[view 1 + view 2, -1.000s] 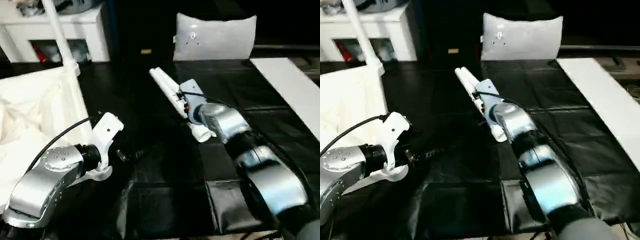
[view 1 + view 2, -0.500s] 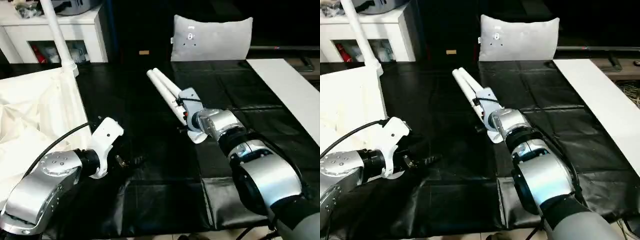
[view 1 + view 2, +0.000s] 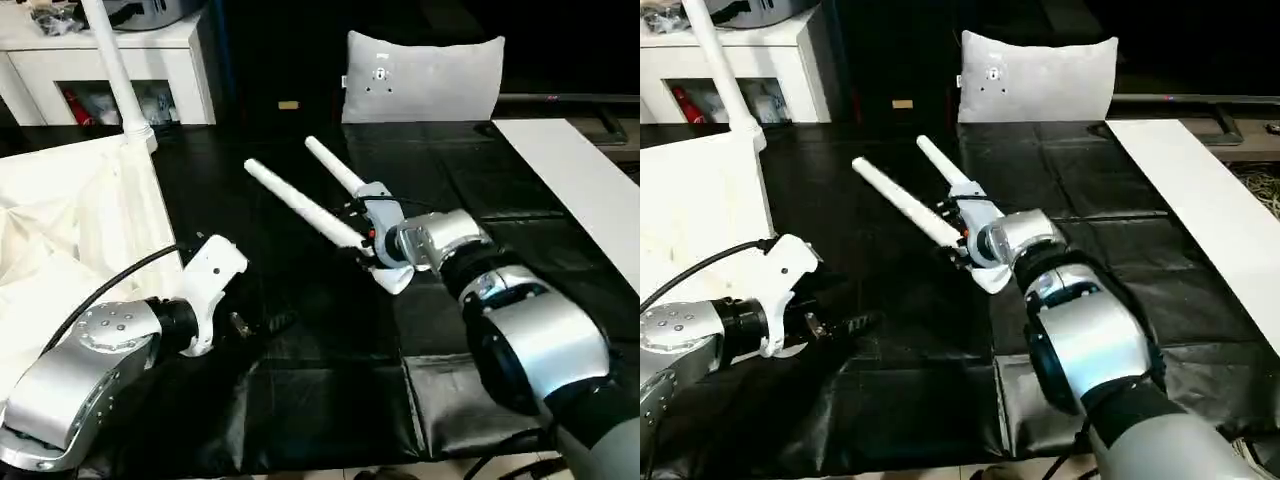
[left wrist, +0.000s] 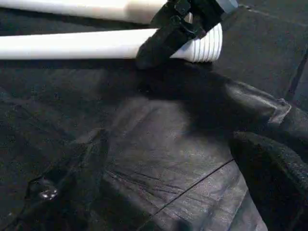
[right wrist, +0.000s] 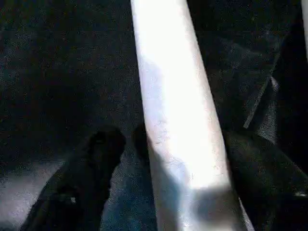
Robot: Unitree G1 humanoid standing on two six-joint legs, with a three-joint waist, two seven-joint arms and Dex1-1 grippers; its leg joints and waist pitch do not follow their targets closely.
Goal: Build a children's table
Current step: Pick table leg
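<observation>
my left tool (image 3: 262, 322) hangs low over the black sheet (image 3: 300, 400), near its front half; its two fingers (image 4: 62, 183) stand wide apart and there is nothing between them (just the crinkly sheet below).

my right tool (image 3: 360, 240) is out in the middle of the sheet, right at the two loose legs; one long white leg (image 3: 300, 205) runs straight through it and points away and off to my left; i cannot tell if the tool has a real hold on that leg or is just around it.

the other loose leg (image 3: 335, 168) lies just beside it and points more straight away from me; the two legs come close together at my right tool and spread apart at their far ends; the near end of one leg has little rings on it (image 4: 207, 45).

the table top (image 3: 70, 230) is on my left, well apart from the loose legs; one more leg (image 3: 112, 60) stands up at its far corner.

a grey-white cushion (image 3: 420, 78) stands at the far edge of the sheet; a flat white board (image 3: 580, 190) lies along my right side; a white shelf (image 3: 180, 70) is far back on my left.
</observation>
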